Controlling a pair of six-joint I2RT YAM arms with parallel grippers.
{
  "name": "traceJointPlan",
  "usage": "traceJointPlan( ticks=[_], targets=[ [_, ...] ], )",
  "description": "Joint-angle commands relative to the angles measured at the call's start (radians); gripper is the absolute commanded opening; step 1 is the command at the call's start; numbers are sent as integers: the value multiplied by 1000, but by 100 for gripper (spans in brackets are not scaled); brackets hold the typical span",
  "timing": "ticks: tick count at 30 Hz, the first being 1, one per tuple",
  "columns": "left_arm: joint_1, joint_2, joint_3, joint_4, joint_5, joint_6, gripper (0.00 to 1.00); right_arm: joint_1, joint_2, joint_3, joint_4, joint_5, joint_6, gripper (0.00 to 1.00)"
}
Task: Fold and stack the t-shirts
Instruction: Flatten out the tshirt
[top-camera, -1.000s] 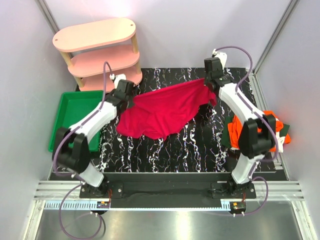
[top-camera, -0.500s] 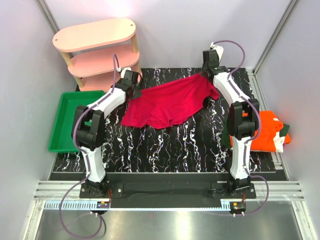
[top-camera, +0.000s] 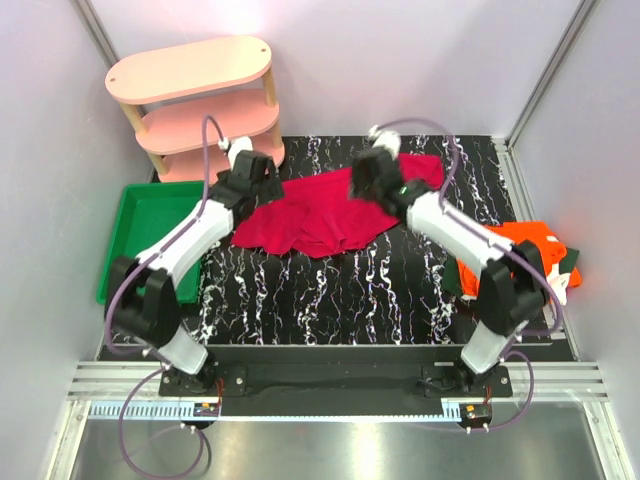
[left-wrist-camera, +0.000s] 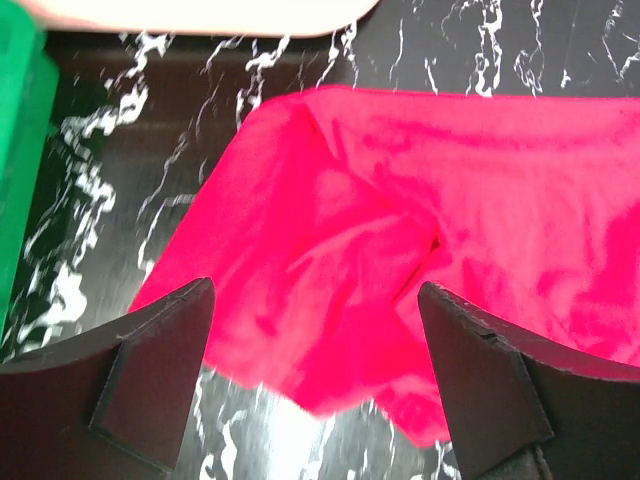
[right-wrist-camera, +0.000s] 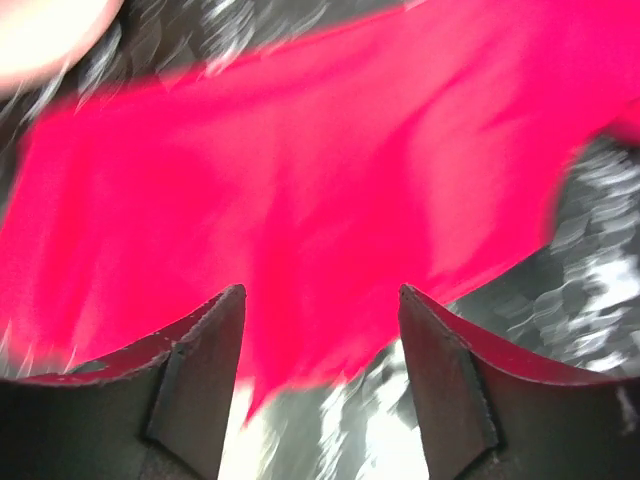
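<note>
The crimson t-shirt (top-camera: 320, 212) lies crumpled and spread on the black marbled table (top-camera: 330, 290), near its far edge. My left gripper (top-camera: 256, 176) hovers open over the shirt's left end. In the left wrist view the open left gripper (left-wrist-camera: 315, 290) frames the crimson t-shirt (left-wrist-camera: 400, 200) below, apart from it. My right gripper (top-camera: 362, 184) hangs open above the shirt's right half. The right wrist view shows the right gripper (right-wrist-camera: 320, 292) empty over the crimson t-shirt (right-wrist-camera: 300, 150). An orange t-shirt (top-camera: 520, 255) rests on a dark green t-shirt (top-camera: 570, 262) at the right edge.
A green plastic tray (top-camera: 140, 235) sits on the left part of the table. A pink three-tier shelf (top-camera: 200, 100) stands at the back left, close behind the left gripper. Grey walls close in both sides.
Both grippers have opened and let go of the crimson t-shirt, which has dropped onto the table. The right arm has swung left over the shirt; the left gripper has pulled back slightly.
</note>
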Motion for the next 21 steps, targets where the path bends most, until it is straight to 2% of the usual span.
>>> traceJointPlan(
  ticks=[1,6,9,21],
  targets=[
    [-3,-112,-127,27,-52,-56,88,133,-134,-176,27,5,88,66],
    [-4,-200,-239,13,-68,-62,87,208,-235,-339,21,8,146,57],
    [-7,-235,-288,12,-64,-74,87,221,-255,-391,22,7,177,55],
    [-42,-289,-346,-25,-82,-108,86,304,-108,-339,97,-27,203,53]
  ],
)
